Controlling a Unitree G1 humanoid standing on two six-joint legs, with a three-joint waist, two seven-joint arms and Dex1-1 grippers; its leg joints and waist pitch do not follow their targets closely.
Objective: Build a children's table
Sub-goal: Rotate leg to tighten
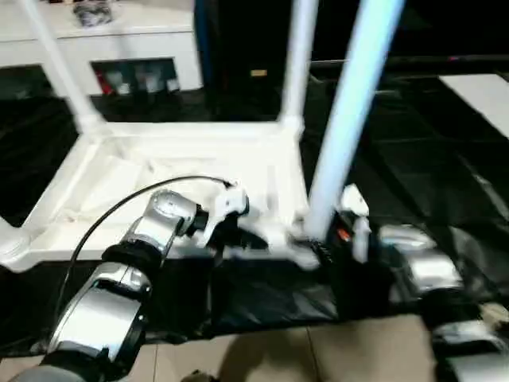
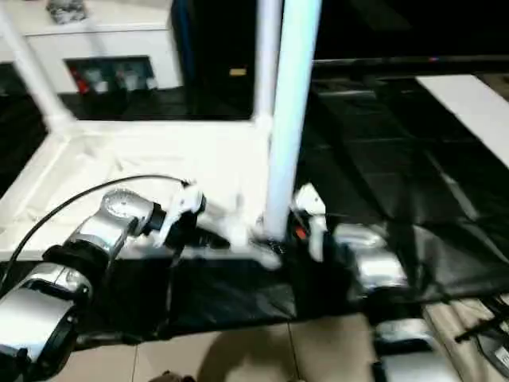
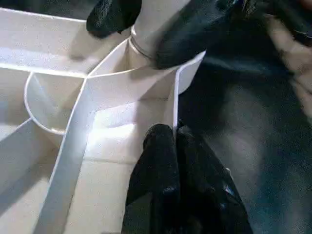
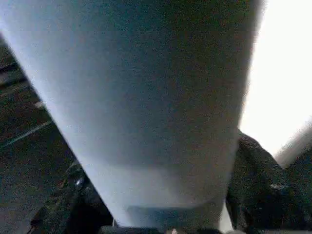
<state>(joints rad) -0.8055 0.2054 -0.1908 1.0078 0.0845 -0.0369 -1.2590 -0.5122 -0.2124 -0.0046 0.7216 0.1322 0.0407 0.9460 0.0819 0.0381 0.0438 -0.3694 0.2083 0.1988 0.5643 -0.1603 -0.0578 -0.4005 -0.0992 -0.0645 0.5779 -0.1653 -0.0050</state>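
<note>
Lying upside down on a black floor mat [image 1: 270, 298], the white plastic rectangular table top [image 1: 175, 179] is showing its ribbed underside, with its near-left corner cut off by the head view's edge. Three long white tubular legs are standing up from it: a far-left leg [image 1: 60, 68], a far-right leg [image 1: 298, 60], and the near-right leg [image 1: 350, 111], all running out past the upper edge so their ends are hidden. The fourth corner socket [image 1: 12, 243] at the near left is only partly showing, and whether it is holding a leg cannot be told.

The right gripper [image 1: 338, 239] is sitting at the foot of the near-right leg; in the left wrist view its two black fingers [image 3: 190, 29] are pressing either side of that leg just above the round corner socket [image 3: 141, 48], so it is clamping the leg. The left gripper [image 3: 174, 141] is sitting just beside it, its fingers drawn close together and pinching the thin outer rim wall [image 3: 173, 105] of the table top near that same corner.

Beyond the table, a white cabinet [image 1: 119, 40] is standing against the back, blurred.
</note>
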